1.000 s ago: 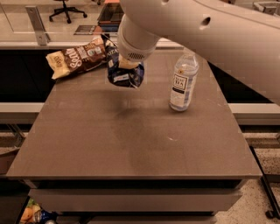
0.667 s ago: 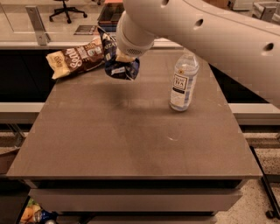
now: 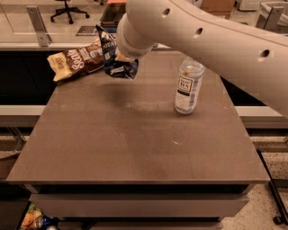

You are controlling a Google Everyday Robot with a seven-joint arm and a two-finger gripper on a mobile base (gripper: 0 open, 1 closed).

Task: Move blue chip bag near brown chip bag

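Observation:
The blue chip bag hangs crumpled from my gripper, which is shut on it and holds it above the table's far left part. The brown chip bag with tan ends lies at the table's far left corner, just left of the blue bag. The two bags look close, nearly touching in this view. My white arm reaches in from the upper right and hides the gripper's fingers and part of the blue bag.
A clear plastic tea bottle stands upright right of centre on the brown table. A counter edge and an office chair lie behind. Colourful packets sit on the floor at bottom left.
My gripper has carried the blue chip bag to the left, closer to the brown chip bag. The bottle and brown bag have not moved.

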